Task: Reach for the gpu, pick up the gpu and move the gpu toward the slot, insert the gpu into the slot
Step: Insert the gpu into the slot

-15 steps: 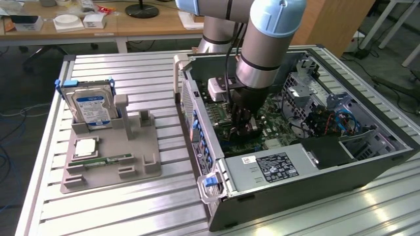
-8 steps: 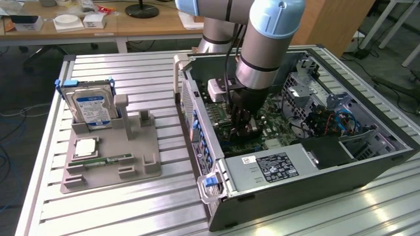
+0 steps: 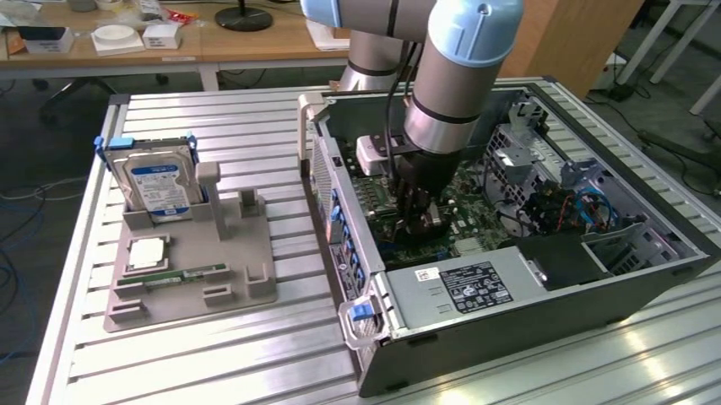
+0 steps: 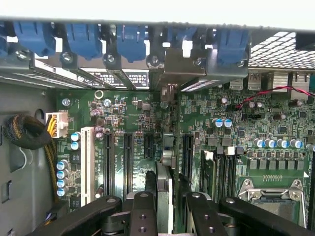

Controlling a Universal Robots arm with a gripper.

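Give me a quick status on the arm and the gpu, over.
Gripper part open around the gpu, card edge-on. Down inside the open computer case, over the motherboard slots. Nothing seen in the way.

hard drive [image 3: 158,184] upright in grey holder [image 3: 192,278] | memory stick [image 3: 181,276] flat | open computer case [image 3: 541,304]

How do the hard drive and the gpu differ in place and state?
The hard drive stands in a grey holder outside the case; the gpu is inside it, over the motherboard. The hard drive is free; the gpu is between the gripper's part-open fingers. Both stand on edge.
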